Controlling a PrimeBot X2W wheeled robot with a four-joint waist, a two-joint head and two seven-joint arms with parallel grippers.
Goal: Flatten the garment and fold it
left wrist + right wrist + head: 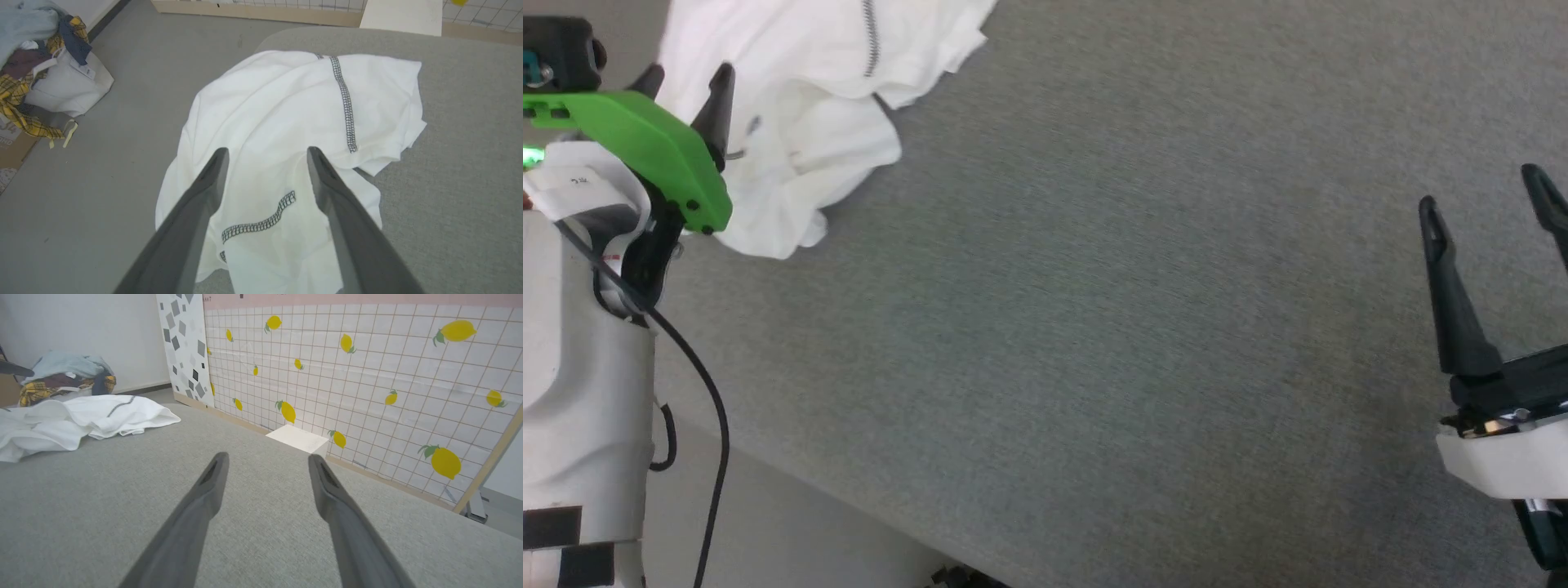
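Left tool (267, 151) spread wide over the crumpled garment (286, 102), right tool (268, 456) spread wide, empty, well apart from it

1. The left claw (686, 82) has two dark, tapering fingers (204, 192), matt grey-black in the wrist view.
2. A bright green plate (645, 135) covers its base, with small black screws (693, 204) at the lower corner.
3. A black block (560, 49) with a teal detail sits beside the plate.
4. A white label (580, 180) carries a small handwritten mark.
5. The left forearm (580, 392) is pale grey and smooth, with black tape strips (551, 527) low down.
6. A thin black cable (715, 425) loops along it.
7. The right claw (1480, 189) has black fingers (339, 506) slotted near the tips, a shiny metal fitting (1494, 425) and a white shell (1503, 465).
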